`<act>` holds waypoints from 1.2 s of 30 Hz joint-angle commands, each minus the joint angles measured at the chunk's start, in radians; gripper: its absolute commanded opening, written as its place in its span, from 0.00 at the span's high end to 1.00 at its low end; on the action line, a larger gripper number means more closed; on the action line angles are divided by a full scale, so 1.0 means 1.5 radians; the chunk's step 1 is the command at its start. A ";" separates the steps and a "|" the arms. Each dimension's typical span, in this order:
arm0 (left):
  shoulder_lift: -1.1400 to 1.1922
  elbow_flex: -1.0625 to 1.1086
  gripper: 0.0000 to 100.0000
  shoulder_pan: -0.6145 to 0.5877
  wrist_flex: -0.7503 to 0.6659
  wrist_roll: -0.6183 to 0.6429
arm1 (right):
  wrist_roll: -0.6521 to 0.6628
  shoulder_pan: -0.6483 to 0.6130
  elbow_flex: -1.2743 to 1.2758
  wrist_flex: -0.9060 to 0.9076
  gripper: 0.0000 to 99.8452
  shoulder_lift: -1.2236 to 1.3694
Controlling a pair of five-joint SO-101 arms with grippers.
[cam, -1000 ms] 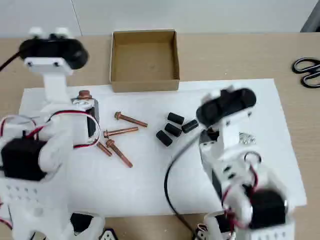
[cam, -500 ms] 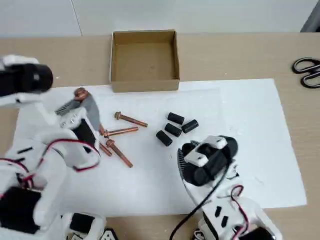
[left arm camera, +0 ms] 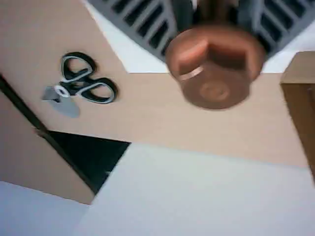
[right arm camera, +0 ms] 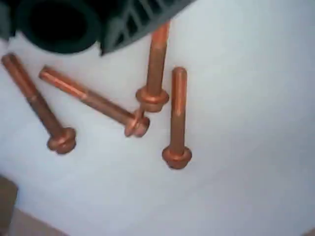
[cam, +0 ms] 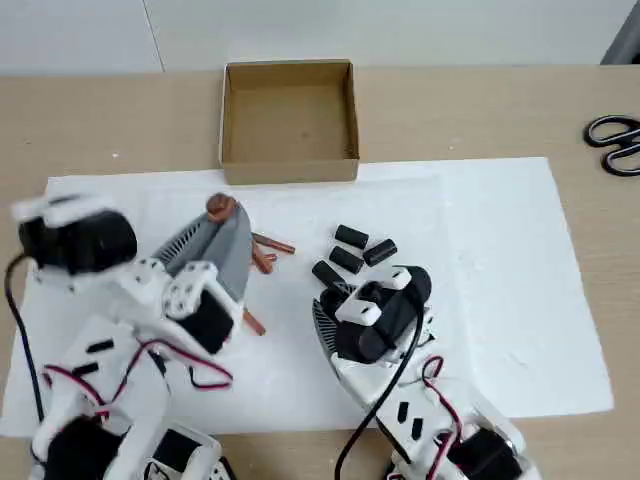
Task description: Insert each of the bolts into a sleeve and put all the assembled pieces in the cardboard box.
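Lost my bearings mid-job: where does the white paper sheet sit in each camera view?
High view: the white paper sheet spreads across the tabletop, in front of the cardboard box.
Left wrist view: the sheet is the white wedge between the held bolt and the tan tabletop.
Right wrist view: the sheet is the white ground under four loose bolts.
Shared landmark: copper bolts; the high view shows the held bolt and loose bolts.

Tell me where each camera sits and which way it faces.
High view: above the table, looking down on the cardboard box, left hand and right hand.
Left wrist view: on the left wrist, looking past the hand's gripped bolt to the scissors.
Right wrist view: on the right wrist, looking past its hand and a sleeve down at four loose bolts.
Shared: high and left wrist views show the scissors.
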 commanded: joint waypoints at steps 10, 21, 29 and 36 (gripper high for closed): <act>-0.161 0.172 0.99 0.091 -0.027 0.004 | -0.008 -0.077 0.092 -0.129 1.00 -0.008; -0.189 0.214 0.99 0.101 -0.049 0.002 | -0.007 -0.105 0.070 -0.127 1.00 -0.008; -0.189 0.225 0.99 0.100 -0.049 -0.006 | -0.007 -0.110 0.044 -0.101 1.00 -0.008; -0.193 0.239 0.99 0.099 -0.069 -0.046 | -0.007 -0.110 0.021 -0.075 1.00 -0.008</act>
